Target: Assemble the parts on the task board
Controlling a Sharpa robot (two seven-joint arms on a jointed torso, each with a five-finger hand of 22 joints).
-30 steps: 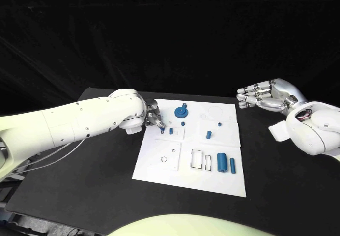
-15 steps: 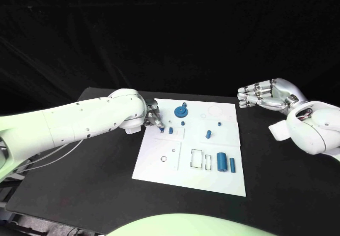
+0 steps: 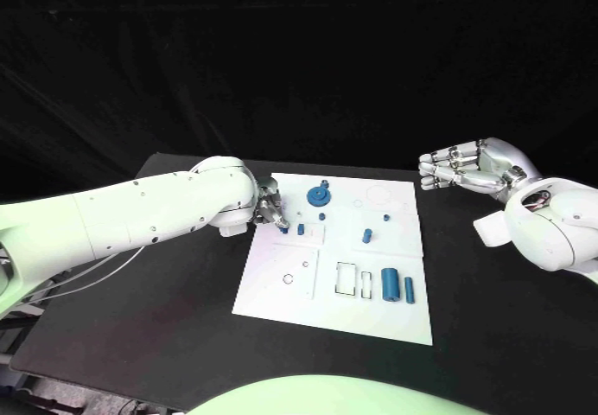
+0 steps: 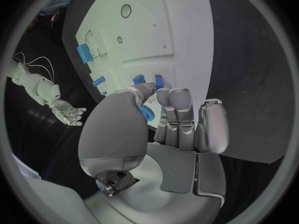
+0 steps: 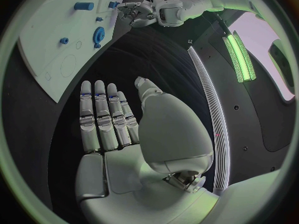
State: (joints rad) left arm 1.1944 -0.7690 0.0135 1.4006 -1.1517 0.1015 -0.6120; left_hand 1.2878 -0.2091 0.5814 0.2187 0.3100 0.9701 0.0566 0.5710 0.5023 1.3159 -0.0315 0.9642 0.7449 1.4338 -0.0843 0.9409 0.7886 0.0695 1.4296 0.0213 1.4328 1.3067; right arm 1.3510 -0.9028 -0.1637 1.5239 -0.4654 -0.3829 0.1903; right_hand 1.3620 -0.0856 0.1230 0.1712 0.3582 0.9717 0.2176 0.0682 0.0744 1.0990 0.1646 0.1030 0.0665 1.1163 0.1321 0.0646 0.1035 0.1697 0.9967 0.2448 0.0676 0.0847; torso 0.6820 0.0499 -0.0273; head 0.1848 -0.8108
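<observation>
Parts: nine blue pieces showed on the board point(image 3: 281, 259) from the head view — a gear point(image 3: 319, 198) with a small knob point(image 3: 325, 184) just beyond it, two short pegs point(image 3: 301, 229) near the left hand, one peg point(image 3: 366, 235) mid-board, two tiny studs point(image 3: 388, 218), a thick cylinder point(image 3: 390, 284) and a thin bar point(image 3: 408, 290) side by side.
Board: white plate, centred on the tabletop point(image 3: 149, 320); outlined slots and a ring-shaped hole point(image 3: 288, 279) sat unfilled.
Left hand point(image 3: 268, 210): at the board's left edge, fingers point(image 4: 179, 102) curled down, tips touching a peg; whether it gripped the peg could not be told.
Right hand point(image 3: 464, 169): well apart from the board, fingers point(image 5: 102, 115) loosely curled and slightly spread, holding nothing.
Surface: black tabletop, dark backdrop behind.
</observation>
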